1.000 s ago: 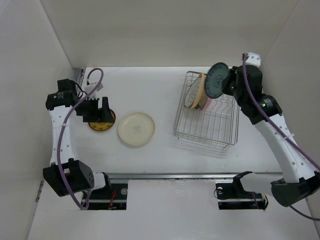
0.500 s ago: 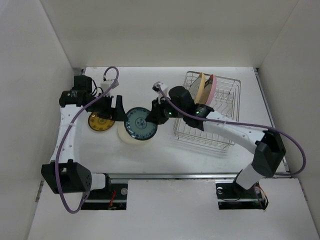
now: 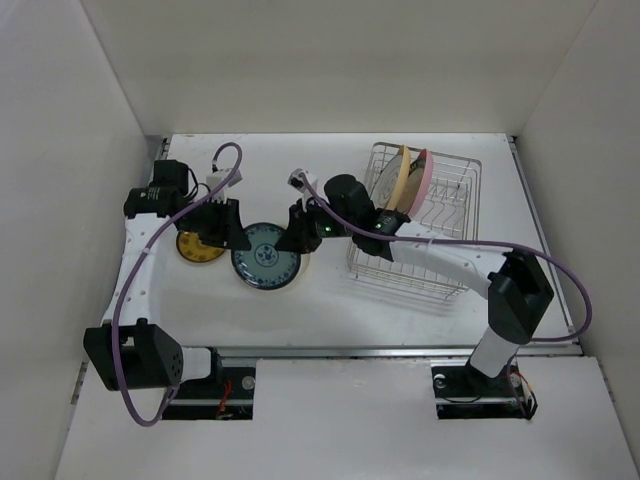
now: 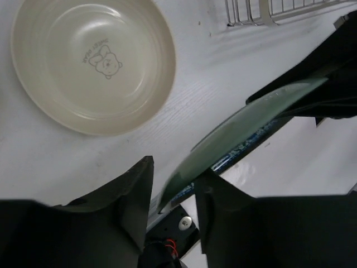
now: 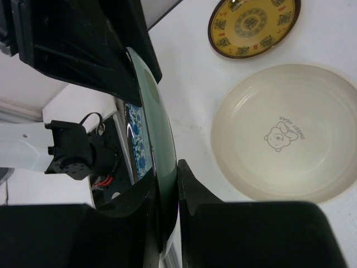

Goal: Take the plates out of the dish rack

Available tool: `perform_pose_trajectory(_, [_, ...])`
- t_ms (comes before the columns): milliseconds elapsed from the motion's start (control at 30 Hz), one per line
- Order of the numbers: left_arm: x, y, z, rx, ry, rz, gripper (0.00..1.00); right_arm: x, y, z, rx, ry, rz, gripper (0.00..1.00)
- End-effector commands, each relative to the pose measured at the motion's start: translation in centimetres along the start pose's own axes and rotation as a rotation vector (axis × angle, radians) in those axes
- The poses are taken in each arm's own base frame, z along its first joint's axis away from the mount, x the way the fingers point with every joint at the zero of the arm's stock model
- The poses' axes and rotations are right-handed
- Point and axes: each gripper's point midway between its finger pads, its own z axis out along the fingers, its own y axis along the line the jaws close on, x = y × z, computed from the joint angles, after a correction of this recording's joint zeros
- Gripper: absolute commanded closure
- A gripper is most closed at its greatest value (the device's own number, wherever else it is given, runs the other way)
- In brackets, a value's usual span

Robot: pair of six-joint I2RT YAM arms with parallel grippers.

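Observation:
The teal plate (image 3: 265, 258) hangs over the cream plate (image 3: 301, 273), carried between both arms. My right gripper (image 3: 300, 232) is shut on its right rim; in the right wrist view both fingers pinch the teal plate (image 5: 159, 128) edge-on at my right gripper (image 5: 167, 178). My left gripper (image 3: 228, 228) straddles the opposite rim. At my left gripper (image 4: 175, 170) one finger touches the teal plate (image 4: 251, 114) and a thin slit shows at the other. The dish rack (image 3: 440, 250) holds a yellow-orange plate (image 3: 402, 180) and a pink plate (image 3: 422, 175) upright.
A dark-yellow patterned plate (image 3: 195, 248) lies flat on the table left of the cream plate (image 4: 92, 61). It also shows in the right wrist view as the patterned plate (image 5: 254, 22), beyond the cream plate (image 5: 284, 134). White walls enclose the table on three sides.
The right arm swung the teal plate from above the rack to over the cream plate. The left gripper moved right onto the plate's rim and its jaws narrowed.

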Motion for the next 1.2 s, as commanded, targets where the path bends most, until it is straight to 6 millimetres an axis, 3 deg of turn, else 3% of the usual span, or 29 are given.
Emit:
perform_pose_trajectory(0, [0.7, -1.3, -0.2, 0.072, 0.022, 0.037, 0.75, -4.6, 4.1, 0.0, -0.158, -0.126, -0.065, 1.0])
perform_pose_trajectory(67, [1.7, -2.4, -0.1, 0.112, 0.076, 0.042, 0.85, -4.9, 4.1, 0.2, -0.161, -0.135, -0.07, 1.0])
perform_pose_trajectory(100, [2.1, -2.7, -0.1, 0.144, 0.09, 0.061, 0.98, -4.9, 4.1, 0.2, -0.162, -0.135, -0.07, 1.0])
perform_pose_trajectory(300, [2.5, -3.1, -0.2, 0.162, 0.128, 0.059, 1.0, -4.7, 3.8, 0.2, -0.145, -0.129, -0.063, 0.98])
perform_pose_trajectory(367, [1.7, -2.6, -0.5, 0.099, 0.093, 0.055, 1.0, -5.2, 3.2, 0.5, -0.109, -0.138, -0.056, 0.88])
perform_pose_trajectory(400, [1.4, -2.1, -0.4, 0.073, 0.087, 0.048, 1.0, -4.7, 2.8, 0.5, -0.088, -0.119, -0.042, 0.77])
perform_pose_trajectory(567, [0.2, -0.1, -1.1, -0.059, 0.033, 0.002, 1.0, -6.1, 0.8, 0.3, 0.054, -0.154, -0.021, 0.41])
perform_pose_trajectory(633, [-0.6, 1.3, -1.4, -0.103, 0.007, -0.041, 1.0, -7.1, 0.7, -0.6, 0.093, -0.188, -0.013, 0.33])
perform_pose_trajectory(700, [-0.8, 3.4, -1.6, -0.159, 0.002, -0.111, 1.0, -7.8, -1.0, -1.8, 0.175, -0.23, 0.009, 0.28])
perform_pose_trajectory(733, [-1.2, 4.5, -1.7, -0.185, -0.012, -0.136, 1.0, -8.6, -0.5, -2.9, 0.185, -0.263, 0.016, 0.25])
perform_pose_trajectory(800, [-1.6, 6.5, -2.1, -0.241, -0.033, -0.231, 1.0, -9.5, -1.8, -4.6, 0.257, -0.31, 0.037, 0.22])
perform_pose_trajectory(900, [-1.8, 11.6, -3.1, -0.335, -0.089, -0.411, 1.0, -10.2, -1.5, -7.0, 0.309, -0.344, 0.04, 0.2])
perform_pose_trajectory(933, [-1.1, 14.1, -3.4, -0.365, -0.106, -0.545, 1.0, -9.6, -1.8, -7.3, 0.326, -0.336, 0.045, 0.2])
perform_pose_trajectory(1033, [-0.8, 18.3, -3.9, -0.402, -0.162, -0.695, 1.0, -9.9, -1.1, -8.8, 0.326, -0.363, 0.039, 0.2])
perform_pose_trajectory(1067, [-0.3, 20.6, -4.0, -0.415, -0.181, -0.772, 1.0, -9.3, -1.2, -9.0, 0.33, -0.355, 0.042, 0.2])
perform_pose_trajectory(1167, [-0.7, 22.5, -2.6, -0.332, -0.2, -0.802, 1.0, -8.7, -0.9, -9.9, 0.33, -0.356, 0.032, 0.2])
